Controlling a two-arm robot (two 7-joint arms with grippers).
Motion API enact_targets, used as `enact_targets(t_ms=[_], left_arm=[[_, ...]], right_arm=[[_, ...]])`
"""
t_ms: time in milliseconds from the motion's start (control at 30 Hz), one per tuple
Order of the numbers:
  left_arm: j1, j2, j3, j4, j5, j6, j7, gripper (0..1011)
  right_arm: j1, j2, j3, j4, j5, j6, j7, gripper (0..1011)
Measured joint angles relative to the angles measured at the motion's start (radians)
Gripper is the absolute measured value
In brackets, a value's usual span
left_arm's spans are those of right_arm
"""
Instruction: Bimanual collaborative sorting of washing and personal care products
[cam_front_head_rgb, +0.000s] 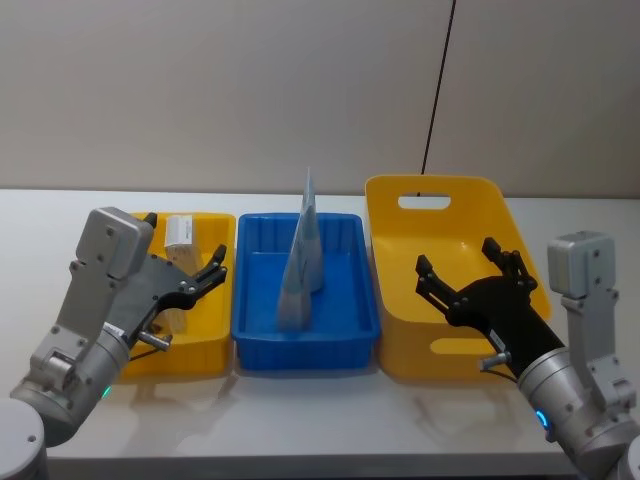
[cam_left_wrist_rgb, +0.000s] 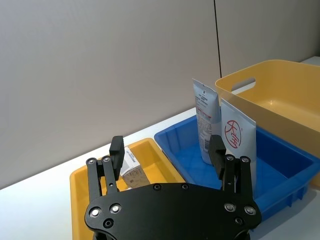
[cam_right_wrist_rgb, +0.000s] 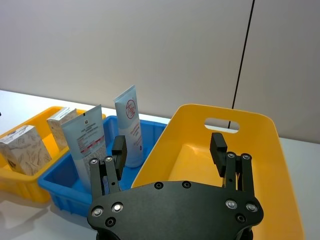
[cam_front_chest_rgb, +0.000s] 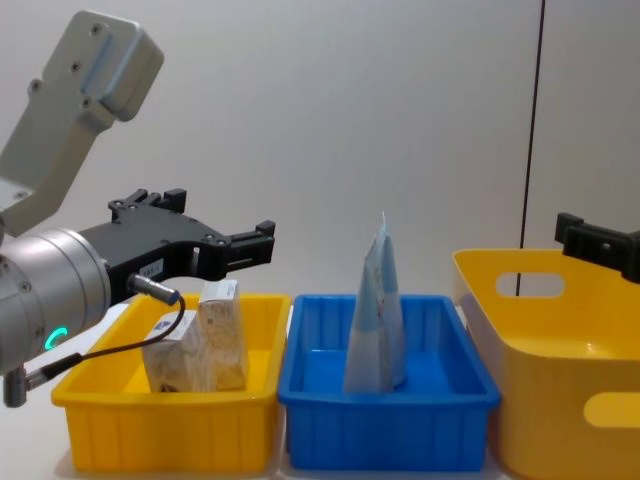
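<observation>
Two empty pincers hover over sorting bins on a counter (cam_front_head_rgb: 320, 430).
The left pincer (cam_front_head_rgb: 211, 270), jaws spread, hangs above the small yellow bin (cam_front_head_rgb: 190, 355) that holds the small tan carton (cam_front_head_rgb: 180, 232) and the leaf-patterned carton (cam_right_wrist_rgb: 25, 150). The right pincer (cam_front_head_rgb: 462, 265), likewise released, is over the large yellow bin (cam_front_head_rgb: 470, 190). Between them, the pale blue tube (cam_right_wrist_rgb: 87, 145) and the white tube (cam_right_wrist_rgb: 129, 125) stand upright in the blue bin (cam_front_head_rgb: 300, 355), somewhat nearer the left.

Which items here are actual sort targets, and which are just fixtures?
Job: white tube with red logo, pale blue tube, in the blue bin; small tan carton, leaf-patterned pack, in the small yellow bin; left gripper over it, right gripper over the large yellow bin, both open.
Fixtures: the three bins.
</observation>
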Motion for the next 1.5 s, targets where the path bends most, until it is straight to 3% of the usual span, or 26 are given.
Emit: enact_targets(t_ms=[1500], left_arm=[[0.000, 0.000, 0.000, 0.000, 0.000, 0.000, 0.000, 1001]], right_arm=[[0.000, 0.000, 0.000, 0.000, 0.000, 0.000, 0.000, 1002]])
